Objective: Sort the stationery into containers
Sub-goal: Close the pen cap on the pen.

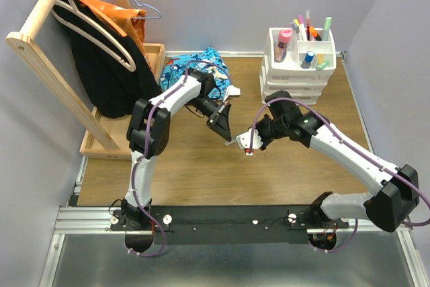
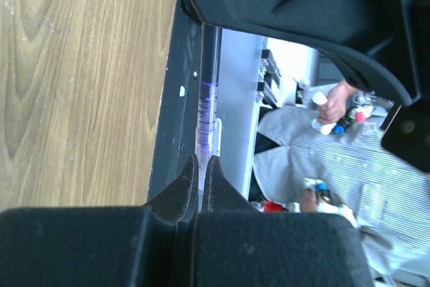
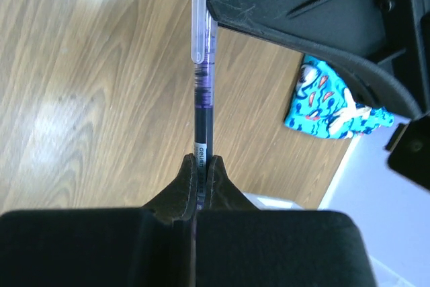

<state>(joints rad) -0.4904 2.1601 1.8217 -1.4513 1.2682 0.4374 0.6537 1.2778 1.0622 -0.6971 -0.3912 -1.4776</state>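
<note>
A slim pen (image 1: 236, 143) with a dark barrel, a purple band and a clear cap is held above the wooden table between both grippers. My left gripper (image 1: 225, 132) is shut on its clear cap end (image 2: 203, 139). My right gripper (image 1: 247, 146) is shut on its dark barrel (image 3: 203, 119). The white desk organiser (image 1: 299, 75) stands at the back right. Its top compartments hold several pens and markers (image 1: 309, 28), a pink glitter tube (image 1: 283, 42) and a small jar (image 1: 308, 58).
A blue patterned cloth (image 1: 201, 65) lies at the back centre behind the left arm and shows in the right wrist view (image 3: 329, 105). A wooden tray (image 1: 107, 142) and a wooden rack with hangers and a dark garment (image 1: 101, 65) fill the left side.
</note>
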